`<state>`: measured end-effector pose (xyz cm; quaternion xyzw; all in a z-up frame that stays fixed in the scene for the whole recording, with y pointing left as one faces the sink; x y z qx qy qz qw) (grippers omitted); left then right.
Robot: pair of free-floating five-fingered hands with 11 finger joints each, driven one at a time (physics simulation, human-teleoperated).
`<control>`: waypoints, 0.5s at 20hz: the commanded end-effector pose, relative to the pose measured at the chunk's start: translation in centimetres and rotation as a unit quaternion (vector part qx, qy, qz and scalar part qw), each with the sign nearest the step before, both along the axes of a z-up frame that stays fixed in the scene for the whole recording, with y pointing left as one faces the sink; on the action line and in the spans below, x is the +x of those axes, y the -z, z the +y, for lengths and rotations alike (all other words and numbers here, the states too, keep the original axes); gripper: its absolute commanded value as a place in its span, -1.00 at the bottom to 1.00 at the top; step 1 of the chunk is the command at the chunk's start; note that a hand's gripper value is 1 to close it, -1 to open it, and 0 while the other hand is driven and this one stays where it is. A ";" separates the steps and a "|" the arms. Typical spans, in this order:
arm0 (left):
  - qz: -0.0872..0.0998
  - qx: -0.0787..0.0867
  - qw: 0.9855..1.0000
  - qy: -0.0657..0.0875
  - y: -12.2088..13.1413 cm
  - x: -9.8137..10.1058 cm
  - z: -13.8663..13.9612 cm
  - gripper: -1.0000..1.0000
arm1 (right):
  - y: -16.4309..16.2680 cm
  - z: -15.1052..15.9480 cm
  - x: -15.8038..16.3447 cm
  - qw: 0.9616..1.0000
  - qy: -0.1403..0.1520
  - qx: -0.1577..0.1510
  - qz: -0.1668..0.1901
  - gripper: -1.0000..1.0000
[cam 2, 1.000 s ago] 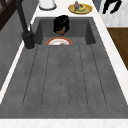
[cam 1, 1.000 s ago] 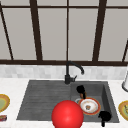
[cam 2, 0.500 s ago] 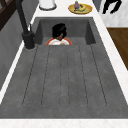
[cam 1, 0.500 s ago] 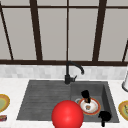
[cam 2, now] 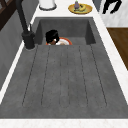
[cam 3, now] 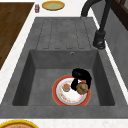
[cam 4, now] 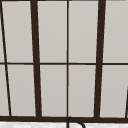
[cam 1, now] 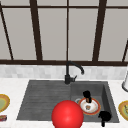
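A white plate with a red rim [cam 1: 94,111] [cam 3: 60,98] lies on the floor of the sink basin [cam 3: 42,80]. My left hand [cam 1: 86,95] [cam 3: 79,76] [cam 2: 51,36] hangs over the plate's back half, fingers curled round a small brown round thing [cam 3: 82,88]. A little orange food piece [cam 3: 66,87] rests on the plate beside it. My right hand [cam 1: 104,116] [cam 2: 111,5] floats at the basin's front right corner, above the counter edge, with its fingers hanging straight down and nothing in them.
A black faucet [cam 1: 72,72] stands behind the sink, with the ribbed drainboard [cam 2: 65,77] to its left. A large red ball [cam 1: 67,115] sits at the front edge. Yellow plates [cam 1: 123,108] [cam 3: 53,5] lie on both counters, with a small can [cam 3: 37,8] at the left and a white jar [cam 2: 47,3] at the right.
My left hand has come down from above the basin's far edge into the basin, over the plate. The right hand has stayed in place.
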<state>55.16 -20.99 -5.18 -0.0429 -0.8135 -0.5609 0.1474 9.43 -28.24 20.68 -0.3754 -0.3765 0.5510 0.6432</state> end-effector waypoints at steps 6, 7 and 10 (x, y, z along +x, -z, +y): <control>0.007 -0.017 1.000 0.014 2.6 2.4 0.1 1.00 | 0.0 0.0 0.0 1.000 0.000 0.000 0.000 0.00; 0.011 -0.009 1.000 0.018 2.8 1.7 -0.4 1.00 | 0.0 0.0 0.0 1.000 0.000 0.000 0.000 0.00; 0.023 -0.010 1.000 0.013 1.4 -1.5 -0.1 1.00 | 0.0 0.0 0.0 1.000 0.000 0.000 0.000 0.00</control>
